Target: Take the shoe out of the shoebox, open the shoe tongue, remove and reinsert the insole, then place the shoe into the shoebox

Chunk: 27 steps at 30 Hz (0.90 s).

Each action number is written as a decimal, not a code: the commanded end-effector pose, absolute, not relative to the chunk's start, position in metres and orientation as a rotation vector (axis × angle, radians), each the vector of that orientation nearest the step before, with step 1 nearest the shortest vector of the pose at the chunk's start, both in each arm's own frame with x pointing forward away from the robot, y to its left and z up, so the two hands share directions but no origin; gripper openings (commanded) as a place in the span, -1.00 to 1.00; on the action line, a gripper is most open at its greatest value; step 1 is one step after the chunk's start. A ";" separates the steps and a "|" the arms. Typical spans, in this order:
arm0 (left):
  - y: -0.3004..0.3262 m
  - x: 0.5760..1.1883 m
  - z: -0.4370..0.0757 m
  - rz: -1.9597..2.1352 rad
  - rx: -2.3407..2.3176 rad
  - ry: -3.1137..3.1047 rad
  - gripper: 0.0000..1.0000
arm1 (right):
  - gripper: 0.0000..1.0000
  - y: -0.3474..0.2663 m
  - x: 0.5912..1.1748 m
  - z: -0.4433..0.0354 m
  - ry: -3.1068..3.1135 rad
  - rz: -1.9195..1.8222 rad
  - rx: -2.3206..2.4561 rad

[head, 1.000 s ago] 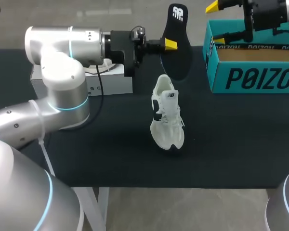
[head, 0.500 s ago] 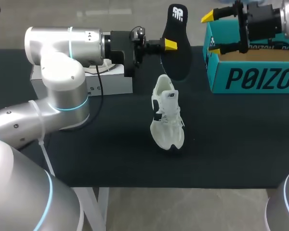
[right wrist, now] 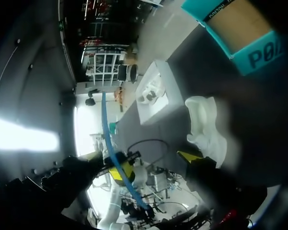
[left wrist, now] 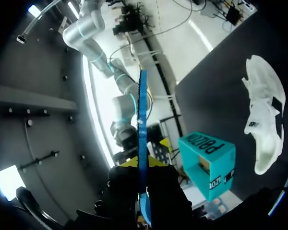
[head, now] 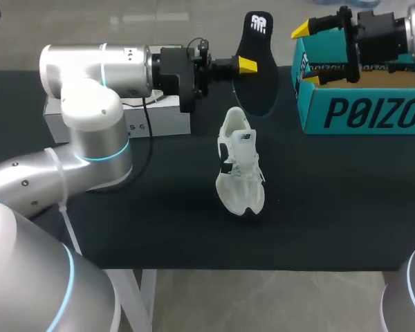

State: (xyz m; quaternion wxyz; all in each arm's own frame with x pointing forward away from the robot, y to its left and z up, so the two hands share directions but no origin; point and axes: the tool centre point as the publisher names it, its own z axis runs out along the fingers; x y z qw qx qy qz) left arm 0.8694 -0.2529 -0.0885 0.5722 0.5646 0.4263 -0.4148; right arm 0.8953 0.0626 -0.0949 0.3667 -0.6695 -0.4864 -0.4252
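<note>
My left gripper [head: 243,66] is shut on a black insole [head: 257,69] and holds it upright in the air above the table's back middle. In the left wrist view the insole [left wrist: 143,120] shows edge-on, blue, pinched in the gripper [left wrist: 144,163]. A white shoe [head: 240,164] rests on the black table below it, toe toward the front edge. My right gripper [head: 304,54] is open, hanging at the left end of the teal shoebox [head: 363,104], just right of the insole. In the right wrist view the blue insole [right wrist: 107,134] is ahead of the open gripper [right wrist: 140,158], with the shoe [right wrist: 206,127] beyond.
A white box [head: 159,123] sits at the back left, under my left arm; it also shows in the right wrist view as a white box [right wrist: 156,93]. The teal shoebox [left wrist: 209,163] stands open at the back right. The black table [head: 332,207] is bare around the shoe.
My right gripper has come down and slightly left, toward the insole, still open. The left arm with the insole has shifted a little to the right. The shoe has not moved.
</note>
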 end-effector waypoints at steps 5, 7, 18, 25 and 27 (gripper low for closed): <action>-0.240 0.891 -0.083 -1.790 0.502 1.339 -1.00 | 1.00 0.065 0.893 -0.095 -1.250 -1.089 -1.726; -0.238 0.893 -0.082 -1.983 0.349 1.341 -1.00 | 1.00 0.066 0.893 -0.095 -1.249 -1.093 -1.721; -0.238 0.893 -0.082 -1.983 0.349 1.341 -1.00 | 1.00 0.064 0.893 -0.096 -1.233 -1.105 -1.722; -0.238 0.892 -0.076 -1.951 0.351 1.383 -1.00 | 1.00 0.069 0.895 -0.099 -1.236 -1.090 -1.717; -0.237 0.891 -0.069 -1.968 0.297 1.540 -1.00 | 1.00 0.071 0.896 -0.099 -1.237 -1.091 -1.713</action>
